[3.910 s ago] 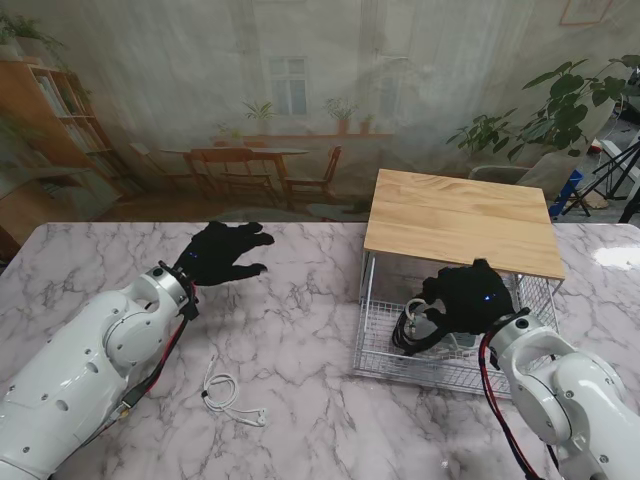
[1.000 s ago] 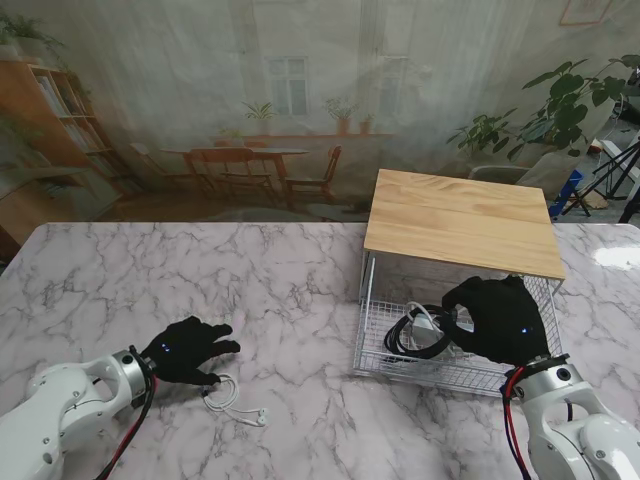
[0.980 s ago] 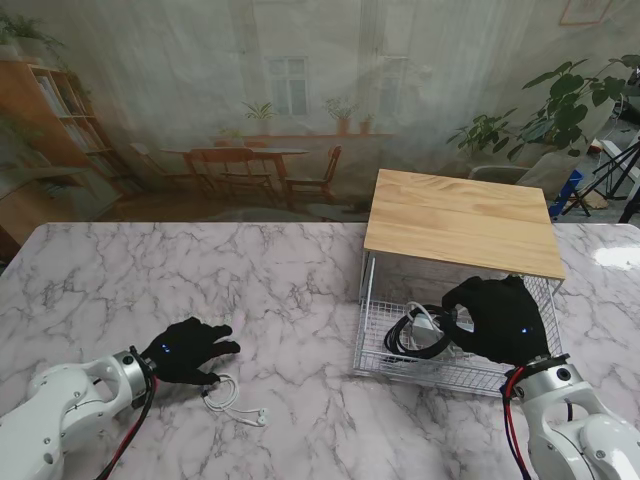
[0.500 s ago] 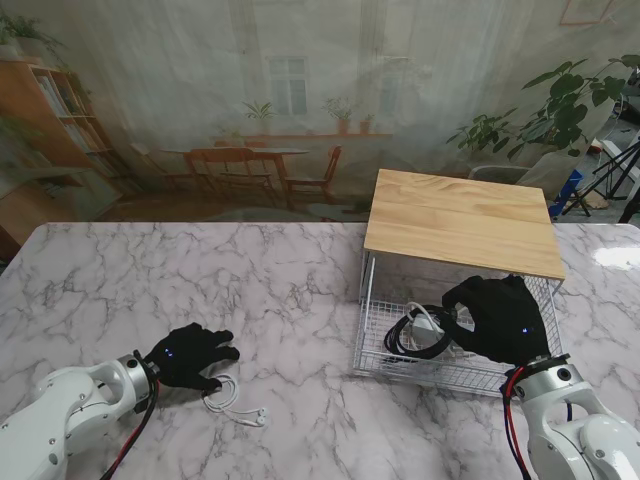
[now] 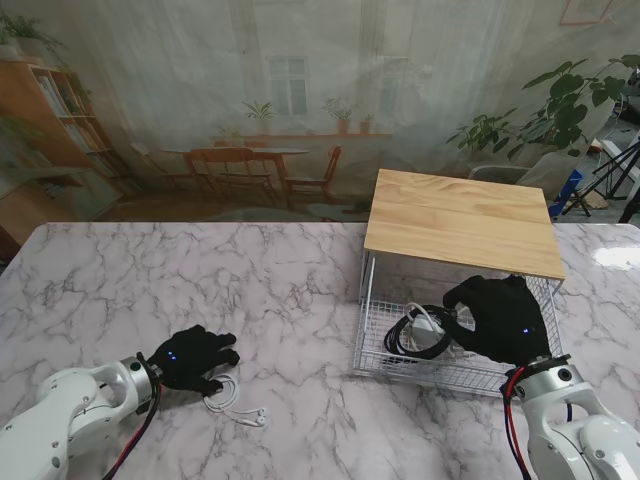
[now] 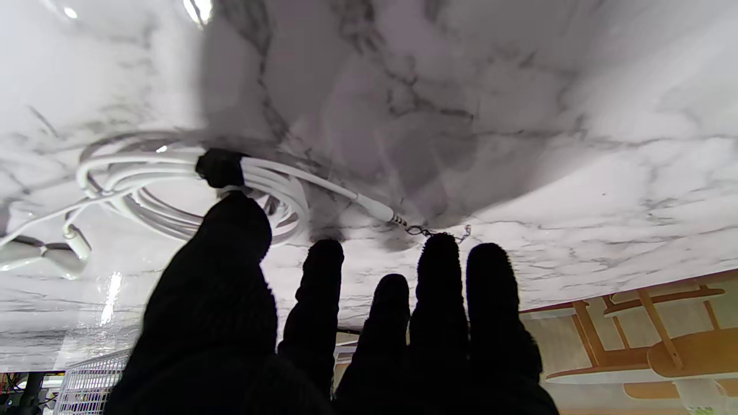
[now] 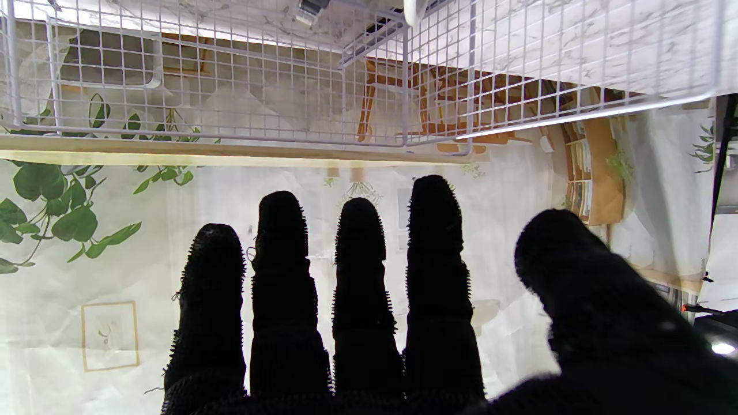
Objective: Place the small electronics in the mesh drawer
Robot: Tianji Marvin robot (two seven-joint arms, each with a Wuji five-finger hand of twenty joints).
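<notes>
The stand view shows a white, grey-veined marble desk [image 5: 300,290] filling the scene, with a white wire mesh drawer [image 5: 375,350] pulled out toward me from under a pale wooden top [image 5: 460,220] on the right side. Inside the drawer lies a coiled black cable [image 5: 418,338] with a small white piece among its loops, so part of the load looks to be in already.

The black-gloved right hand [image 5: 500,318] hangs over the drawer just beside that coil. In the right wrist view its fingers [image 7: 357,230] are straight and slightly spread, with nothing between them; it looks empty and open.

The black-gloved left hand [image 5: 190,357] rests low on the desk on the left, well apart from the drawer, at the edge of a coiled white earphone cable [image 5: 225,392]. In the left wrist view the thumb [image 6: 230,230] reaches a dark tie on the white coil [image 6: 190,190], while the other fingers lie flat toward the marble beside the plug [image 6: 377,210]. The fingers are apart and nothing is lifted; the hand looks open, only touching.

The step in hand appears to be picking up the earphones. The next move calls for curling thumb and fingers around the bundled loops, not the loose earbud leads, then carrying them right to the drawer.
</notes>
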